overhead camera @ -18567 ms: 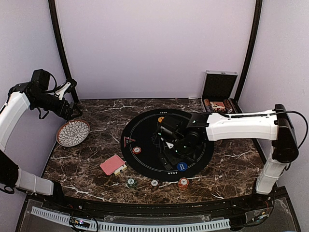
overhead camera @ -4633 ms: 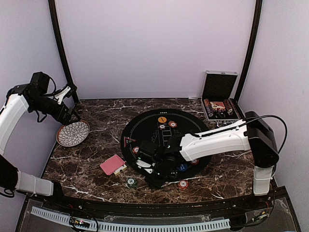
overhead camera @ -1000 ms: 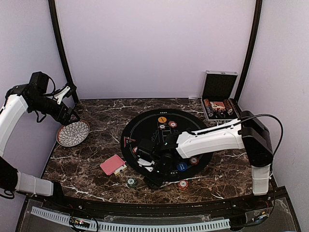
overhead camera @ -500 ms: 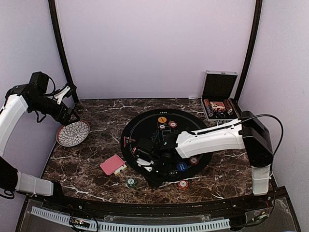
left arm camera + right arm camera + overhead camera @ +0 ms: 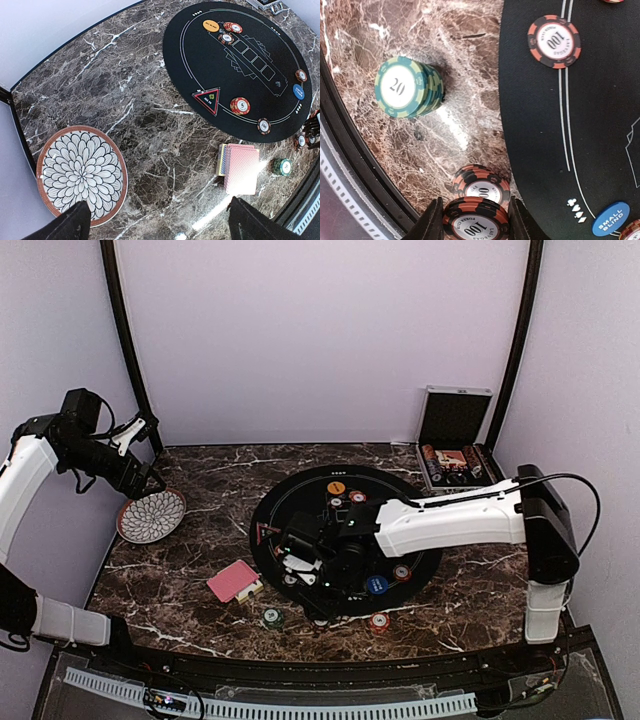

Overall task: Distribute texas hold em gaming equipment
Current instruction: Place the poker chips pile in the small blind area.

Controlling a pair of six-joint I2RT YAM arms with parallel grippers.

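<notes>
- left gripper (image 5: 159,216): jaws wide apart. Only two dark finger ends show, in the bottom corners of its wrist view. It hangs above the far-left end of the dark brown marble surface (image 5: 150,90).
- round white plate with black petal pattern and red-brown rim (image 5: 81,175): on the marble at far left, whole in view.
- red-backed playing card deck (image 5: 240,167): flat on the marble, just off the near-left edge of the round black felt mat (image 5: 250,65). Only the backs and a pale stack edge show, no faces.
- green 20-marked chip stack (image 5: 409,86): on the marble just right of the deck. The chip count is hard to tell.
- right gripper (image 5: 476,220): jaws narrowed onto an orange-and-black 100-marked chip stack (image 5: 476,226), one finger on each side. The stack's lower part is cut off by the frame edge; the finger ends are in view. In the top view the wrist covers the grip.
- second orange-and-black 100-marked stack (image 5: 481,186): on the marble at the mat's near edge, partly hidden behind the held stack.
- single orange-and-black 100 chip (image 5: 554,41): flat on the mat beside a white line.
- blue small-blind disc (image 5: 611,218): on the mat, with another chip cut off at the bottom-right corner.
- silver hinged case (image 5: 455,440): far-right back corner, lid up, contents too small to read.
</notes>
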